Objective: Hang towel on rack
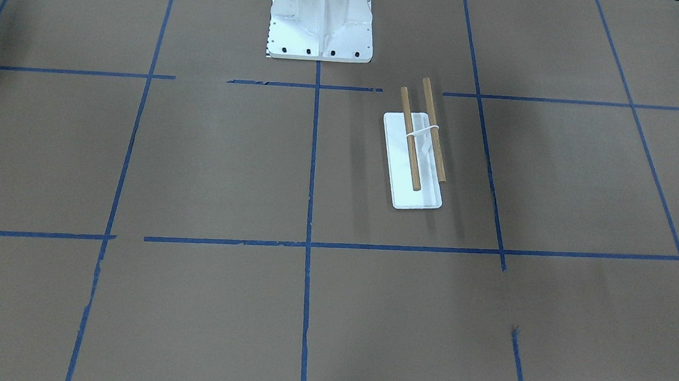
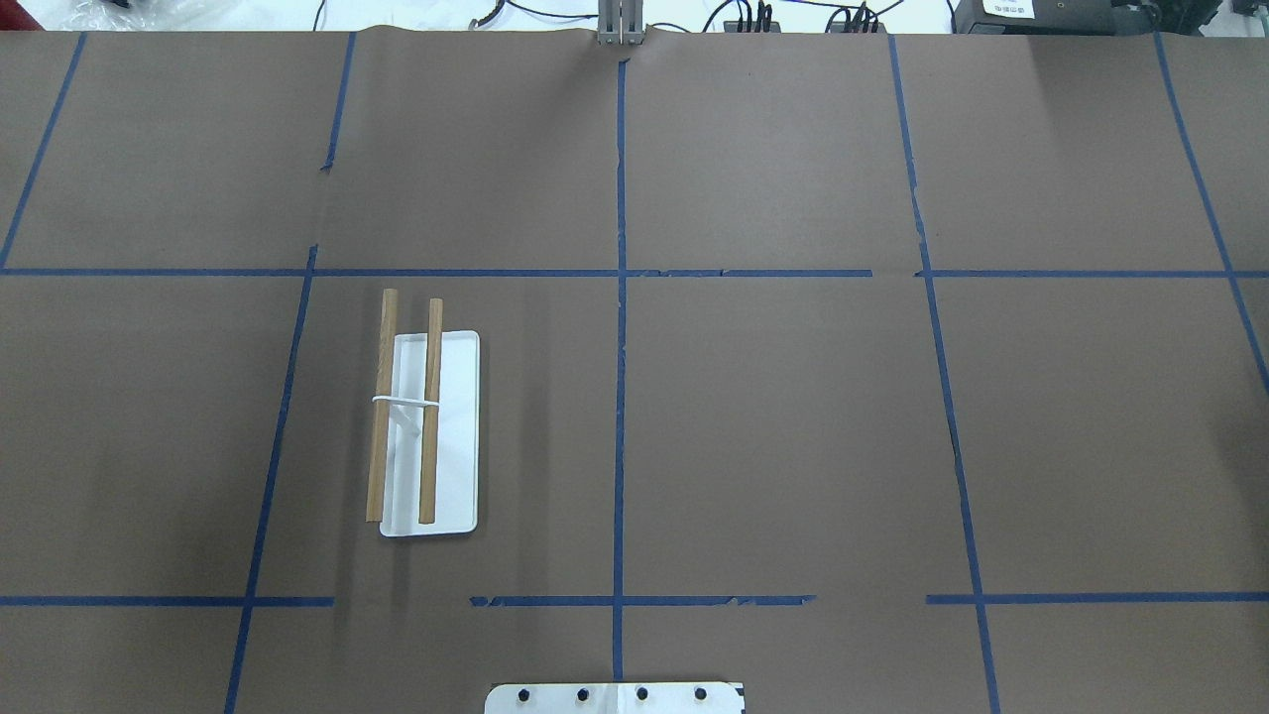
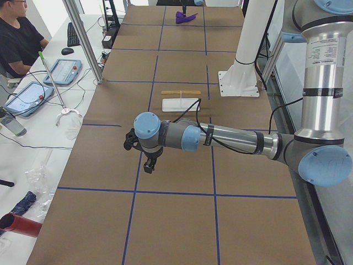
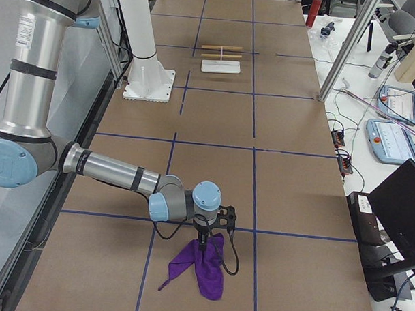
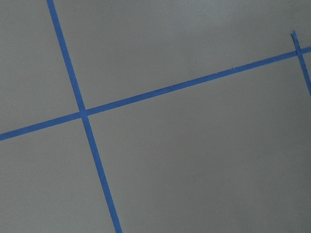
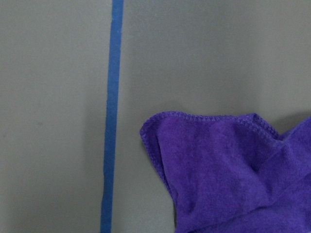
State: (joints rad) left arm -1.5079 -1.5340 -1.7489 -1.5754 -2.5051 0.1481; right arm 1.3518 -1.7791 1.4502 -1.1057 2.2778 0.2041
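Loosely crumpled, the purple towel [image 4: 205,273] lies under the right tool [image 4: 204,245], grip state unclear.

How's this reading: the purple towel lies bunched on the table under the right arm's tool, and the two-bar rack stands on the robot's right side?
Not quite: the rack stands on the robot's left side, as the overhead exterior view shows. The purple towel does lie bunched on the table under the right arm's tool.
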